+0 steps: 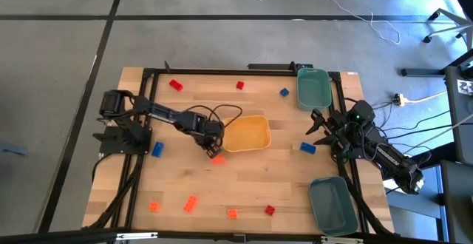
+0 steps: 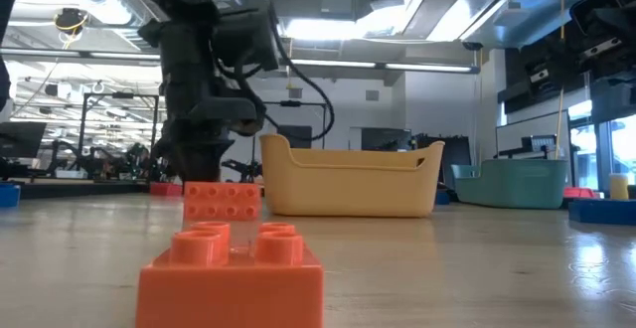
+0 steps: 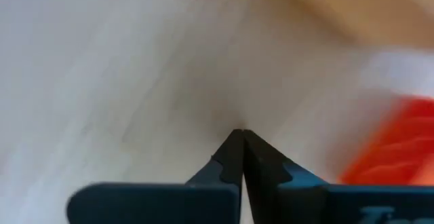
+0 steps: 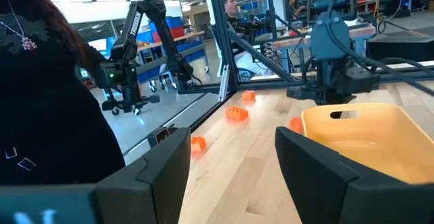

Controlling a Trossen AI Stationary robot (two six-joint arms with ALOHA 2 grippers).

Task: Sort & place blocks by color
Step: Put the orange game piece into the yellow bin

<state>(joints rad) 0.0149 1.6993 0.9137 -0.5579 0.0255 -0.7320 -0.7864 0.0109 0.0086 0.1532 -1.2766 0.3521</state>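
Small red, orange and blue blocks lie scattered flat on the wooden table. My left gripper (image 1: 214, 153) points down, shut, just off the near left corner of the yellow tray (image 1: 247, 134). An orange block (image 1: 219, 159) (image 3: 397, 149) rests on the table right beside its fingertips; nothing shows between the closed fingers (image 3: 230, 159). In the low view this block (image 2: 222, 201) sits below the left gripper (image 2: 204, 164). My right gripper (image 4: 234, 170) waits open at the table's right edge (image 1: 319, 126), holding nothing. My left gripper's shut fingers point down at the table beside the orange block (image 3: 380, 163), which lies outside them. I cannot tell whether the side of a finger touches the block.
Teal bins stand at the far right (image 1: 313, 87) and near right (image 1: 332, 203). Red blocks (image 1: 176, 85) (image 1: 240, 85) (image 1: 270, 210), blue blocks (image 1: 157, 148) (image 1: 284, 92) (image 1: 307, 148) and orange blocks (image 1: 154, 206) (image 1: 191, 204) (image 1: 232, 214) lie around. People show beyond the table.
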